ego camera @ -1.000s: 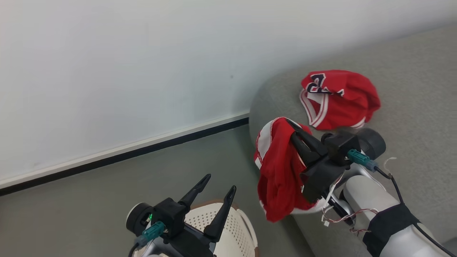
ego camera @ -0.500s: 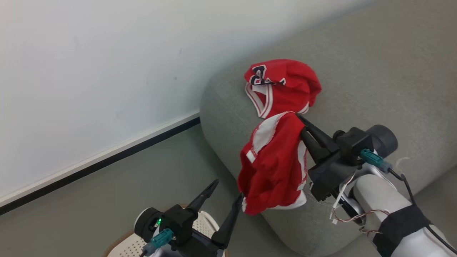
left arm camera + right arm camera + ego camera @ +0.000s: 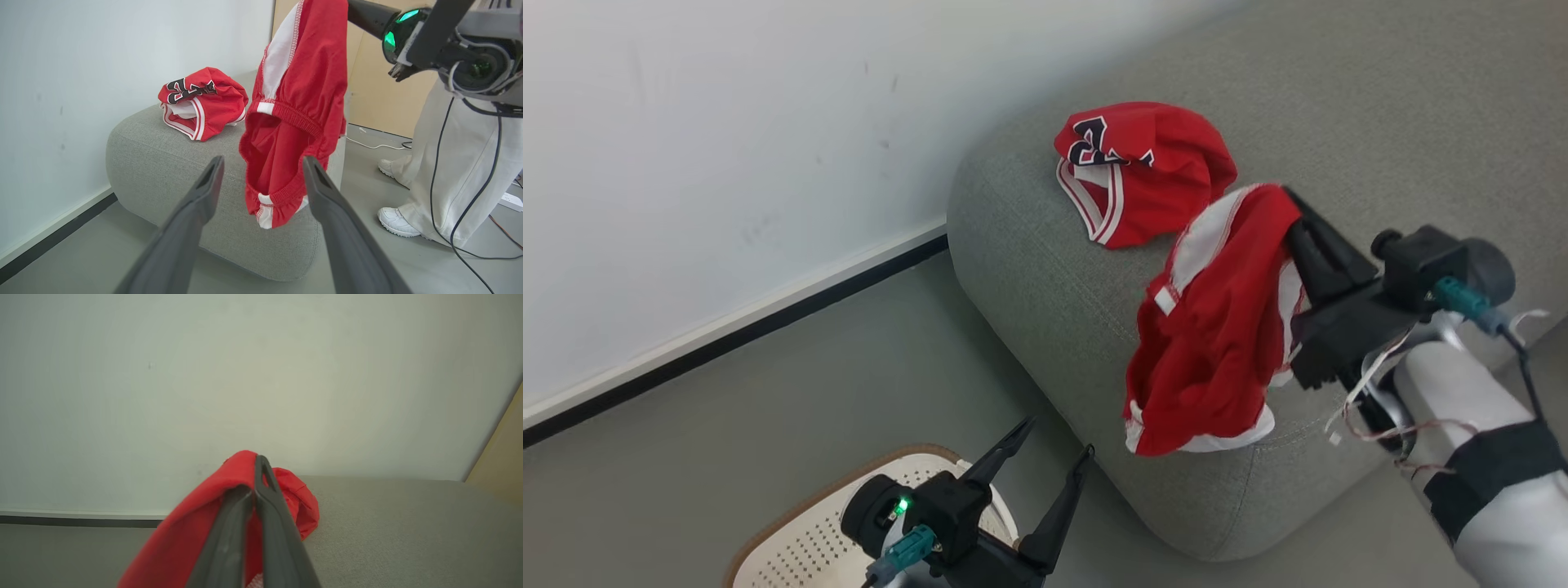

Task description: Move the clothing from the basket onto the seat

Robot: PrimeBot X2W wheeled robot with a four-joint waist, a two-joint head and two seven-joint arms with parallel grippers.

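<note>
My right gripper (image 3: 1286, 198) is shut on a pair of red shorts with white trim (image 3: 1217, 327), which hang from its tips in front of the grey seat's (image 3: 1029, 245) near corner. A crumpled red jersey with dark lettering (image 3: 1143, 167) lies on top of the seat, near its wall-side edge. My left gripper (image 3: 1058, 437) stands open and empty, high over the floor beside the cream perforated basket (image 3: 809, 535). From the left wrist, the shorts (image 3: 302, 102) dangle just beyond the open fingers (image 3: 204, 196), and the jersey (image 3: 204, 98) rests on the seat (image 3: 163, 163). From the right wrist, red cloth (image 3: 196, 535) drapes over the shut fingers.
A white wall (image 3: 727, 163) with a black baseboard (image 3: 727, 363) runs behind the seat over grey floor. A person's legs in pale trousers (image 3: 449, 163) and white shoes (image 3: 396, 222) stand beside the seat's far side. Cables (image 3: 376, 146) lie near a wooden panel (image 3: 388, 102).
The head camera has swung, shifting the whole picture. My right gripper has carried the shorts from the seat's edge inward, level with the jersey. The left gripper stays open.
</note>
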